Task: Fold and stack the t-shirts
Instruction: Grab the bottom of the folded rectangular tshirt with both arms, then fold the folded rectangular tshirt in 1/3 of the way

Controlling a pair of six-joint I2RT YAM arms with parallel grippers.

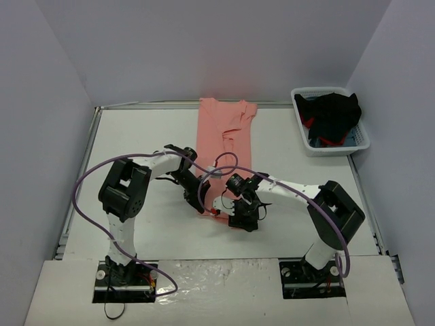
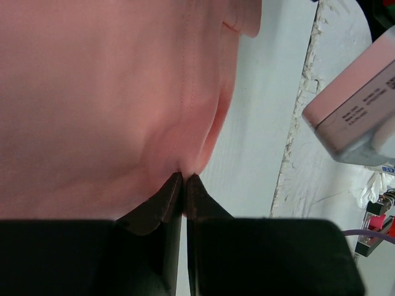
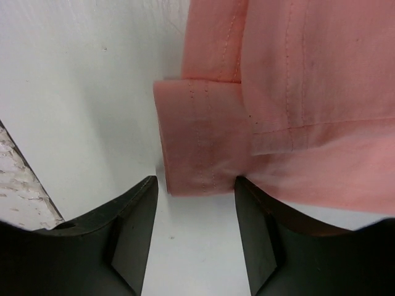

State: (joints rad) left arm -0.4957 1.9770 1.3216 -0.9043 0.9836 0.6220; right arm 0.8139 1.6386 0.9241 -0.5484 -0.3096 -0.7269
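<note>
A salmon-pink t-shirt (image 1: pixel 224 136) lies on the white table, folded into a long narrow strip that runs from the back edge toward the arms. My left gripper (image 1: pixel 197 198) is at the strip's near left edge. In the left wrist view the left gripper (image 2: pixel 184 176) is shut on a pinch of the t-shirt (image 2: pixel 92 92). My right gripper (image 1: pixel 236 212) is at the strip's near end. In the right wrist view it (image 3: pixel 196 185) is open, with the t-shirt's (image 3: pixel 278 92) hemmed corner just in front of the gap and its right finger touching the cloth.
A white plastic basket (image 1: pixel 361 144) with dark and red clothes stands at the back right. Grey walls close in three sides. A purple cable loops over each arm. Part of the right arm (image 2: pixel 355 117) shows in the left wrist view.
</note>
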